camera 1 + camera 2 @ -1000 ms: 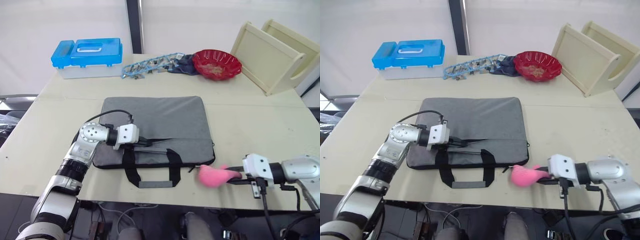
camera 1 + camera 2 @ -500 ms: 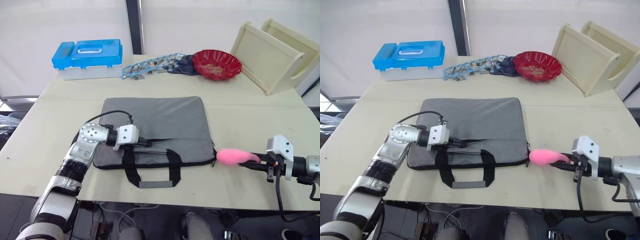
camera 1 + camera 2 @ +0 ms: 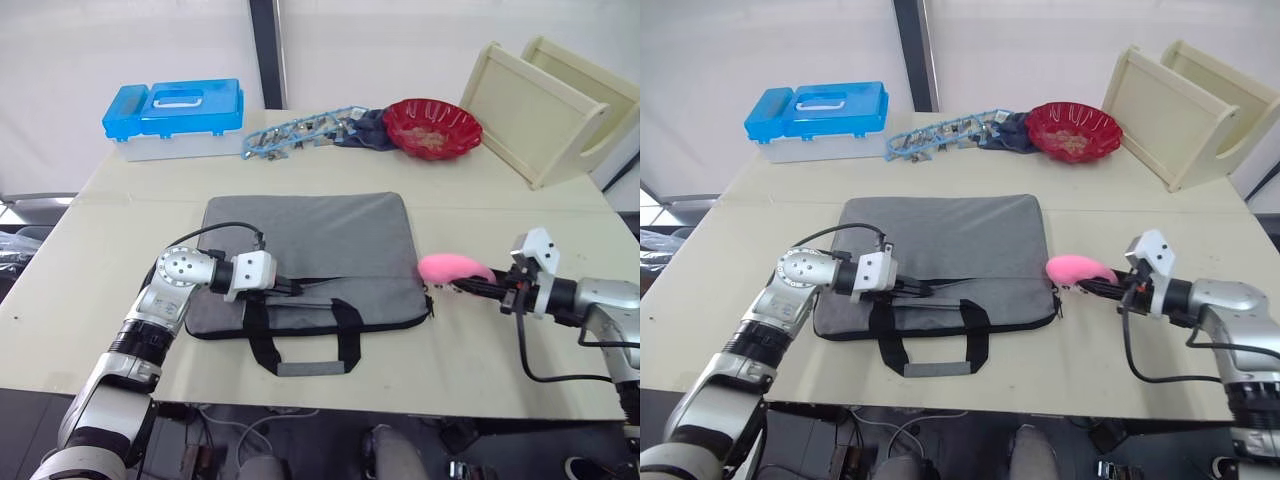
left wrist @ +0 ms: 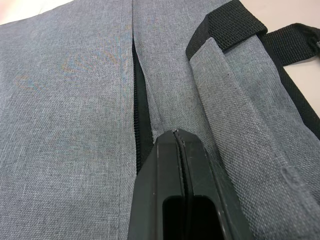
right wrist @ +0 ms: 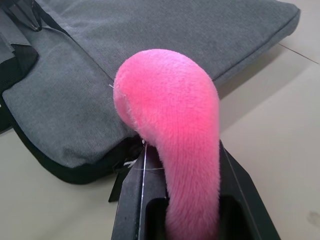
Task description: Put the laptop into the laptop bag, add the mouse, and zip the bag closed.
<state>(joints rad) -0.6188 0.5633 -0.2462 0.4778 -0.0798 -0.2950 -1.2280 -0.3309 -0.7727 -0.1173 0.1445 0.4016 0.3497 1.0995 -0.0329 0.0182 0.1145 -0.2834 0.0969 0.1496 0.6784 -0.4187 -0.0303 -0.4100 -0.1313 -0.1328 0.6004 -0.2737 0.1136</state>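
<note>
Gripping the pink fuzzy object (image 3: 452,267) in my right fingers (image 3: 478,285), I held it just above the bench (image 3: 500,230) at the 3 o'clock edge of the laptop bag (image 3: 310,255), its rounded end reaching over the bag's corner. A second before, that same pink thing had hung low near the bag's 5 o'clock corner by the front edge; since then my right arm had swung it back and up to the bag's side. It looked soft and light, so a pinch on its narrow tail seemed enough, though it would likely sag and squash.

My left fingers (image 4: 181,150) were pressed closed against each other, lying on the grey fabric beside the black zipper (image 4: 141,107), near the handles (image 3: 300,335) at the bag's 7 o'clock part, unmoved from before. The bag lay flat at the bench's centre; I judged its cloth limp and its zipper tab small, best taken by the pull.
</note>
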